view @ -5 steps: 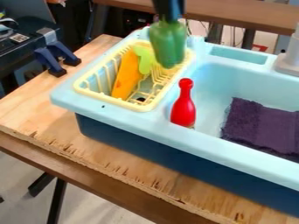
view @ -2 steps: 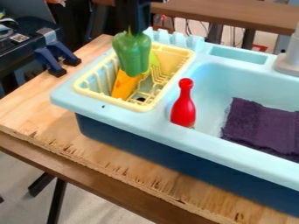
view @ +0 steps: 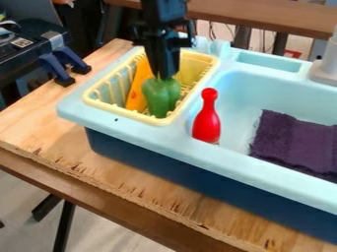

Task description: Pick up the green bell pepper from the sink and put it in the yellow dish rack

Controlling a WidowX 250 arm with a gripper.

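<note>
My gripper (view: 164,75) hangs down over the yellow dish rack, shut on the top of a green bell pepper (view: 160,97). The pepper is inside the yellow rack (view: 99,101), in its front right part; whether it rests on the rack's floor I cannot tell. Left of the pepper, an orange wedge-shaped thing (view: 137,87) leans in the same rack. A red bowling-pin-shaped bottle (view: 207,120) stands upright to the right of the rack, at the sink's left edge.
The light blue toy sink (view: 191,147) sits on a wooden tabletop (view: 39,115). A dark purple cloth (view: 296,142) lies in its basin, with a grey faucet (view: 325,66) at the back right. Blue clamps (view: 62,65) stand at the left.
The gripper and pepper first moved left over the rack, then came down into it and slightly right. The light green thing in the rack is now hidden behind them.
</note>
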